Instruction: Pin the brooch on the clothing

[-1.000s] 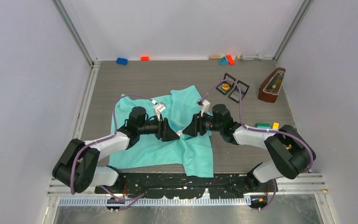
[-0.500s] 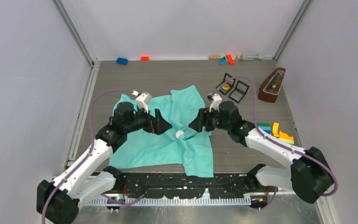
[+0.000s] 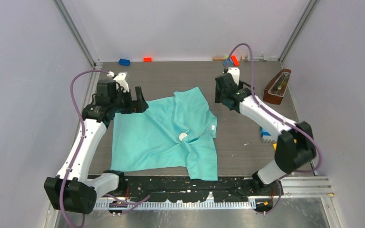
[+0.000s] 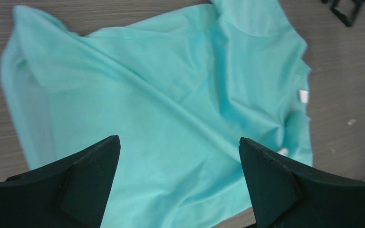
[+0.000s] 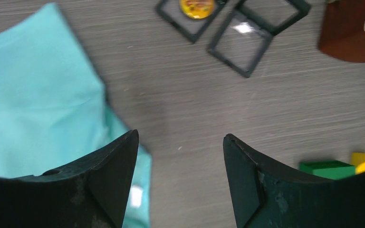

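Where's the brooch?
In the top view, the small round white brooch sits on the green shirt, near its middle. It is a little to the left of the shirt's white tag.

Black frames (image 5: 240, 42) near a brown metronome (image 3: 276, 87); blue block (image 3: 124, 62) and orange block (image 3: 147, 59) farther back

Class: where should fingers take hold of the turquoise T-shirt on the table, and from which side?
Probably the far sleeve of the turquoise-green soft fabric T-shirt, taken from above on the right side: it juts out past the body onto the grey table, so fingers can close over its free edge.
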